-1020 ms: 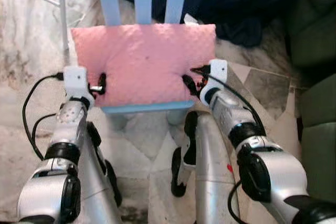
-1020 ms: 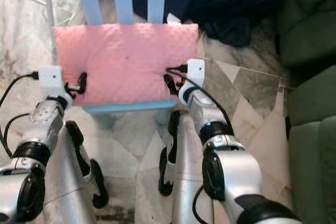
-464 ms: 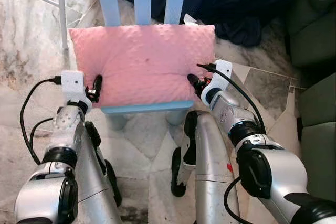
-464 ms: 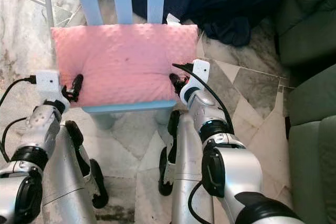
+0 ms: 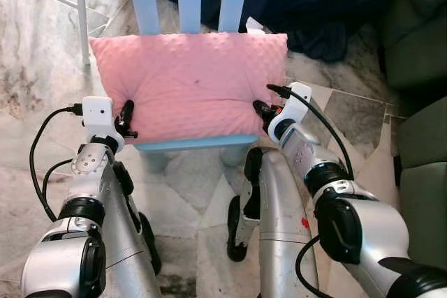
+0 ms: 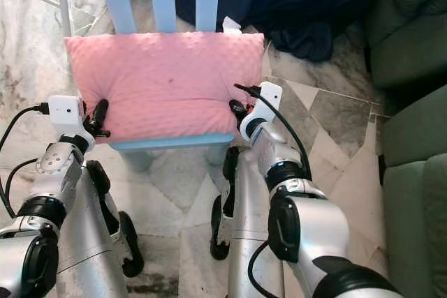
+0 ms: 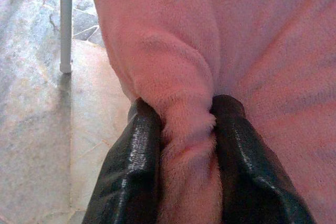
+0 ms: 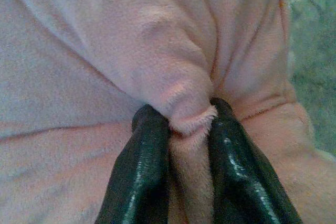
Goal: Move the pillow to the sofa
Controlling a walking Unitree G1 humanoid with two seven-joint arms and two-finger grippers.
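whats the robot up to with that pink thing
It is gripping a pink pillow that lies on a light blue chair. The left gripper and right gripper each have their jaws pinched on a fold at the near corners. The pillow sits on the seat; the green sofa is to the robot's right.

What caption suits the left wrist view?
Left gripper pinching a fold of the pink pillow between its black fingers.

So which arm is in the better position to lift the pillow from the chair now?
Neither alone: the left gripper and right gripper each pinch a fold of the pink pillow at opposite front corners, so lifting with both seems best.
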